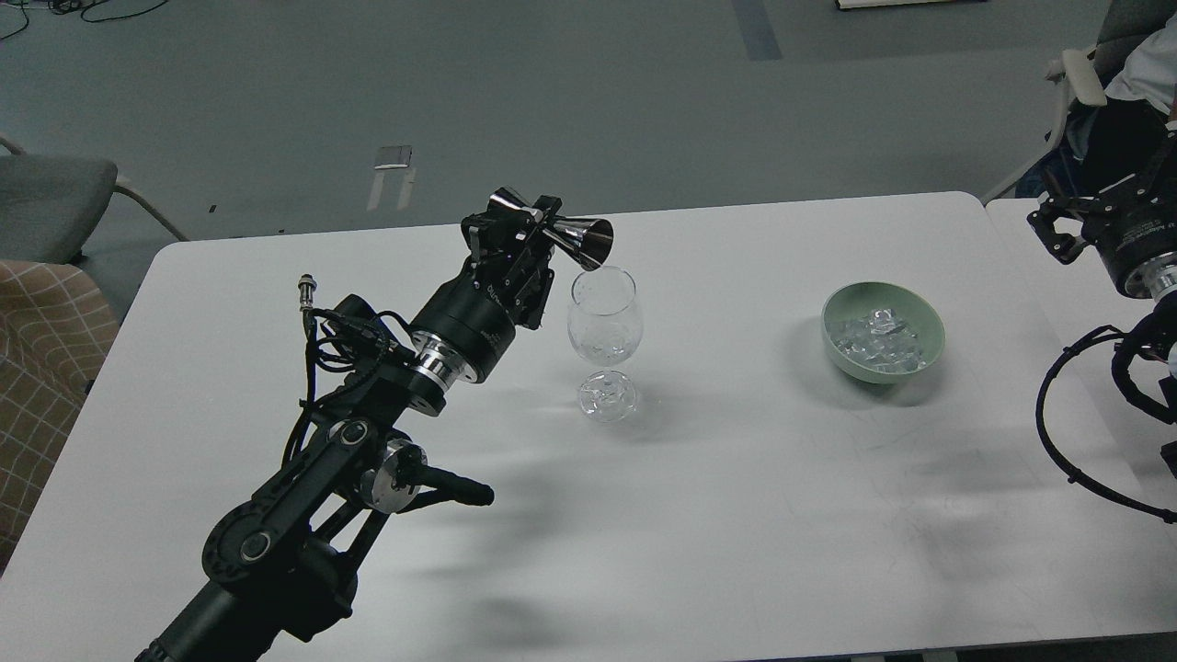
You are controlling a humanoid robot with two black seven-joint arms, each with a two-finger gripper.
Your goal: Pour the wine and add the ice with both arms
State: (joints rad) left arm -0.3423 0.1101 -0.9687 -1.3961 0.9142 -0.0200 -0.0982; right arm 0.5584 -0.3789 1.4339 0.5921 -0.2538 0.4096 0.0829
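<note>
Your left pincer (526,232) is clamped on the waist of a metal jigger (556,234). The jigger lies on its side, its open mouth pointing right, just above the near rim of the glass (603,317). No stream is visible at the mouth, so judge the pour as finished or nearly so; whether drops remain inside cannot be told.

Risks at the left pincer:
- The jigger mouth hangs very near the rim. If you lower or swing the pincer rightward, the jigger could strike the rim. The glass is tall on a narrow stem and foot, so a side knock would likely tip it and spill the wine over the surface (736,478).
- If you withdraw with the jigger on its side, leftover liquid may drip outside the glass. Raise it clear and level it first.
- The grip is on a narrow, smooth waist. A fast wrist turn could let the jigger slip.

Right of the glass, well apart from the left pincer, stands the bowl (927,317) holding the ice (878,342).

Your right pincer (1074,225) hangs at the far right edge, beyond the bowl and empty; its jaws are spread wide. Risks here:
- Ice is small, wet and glassy; a chunk may squirt from the jaws.
- Dropping ice from height could splash wine.
- Both arms converging on the glass could collide.
</note>
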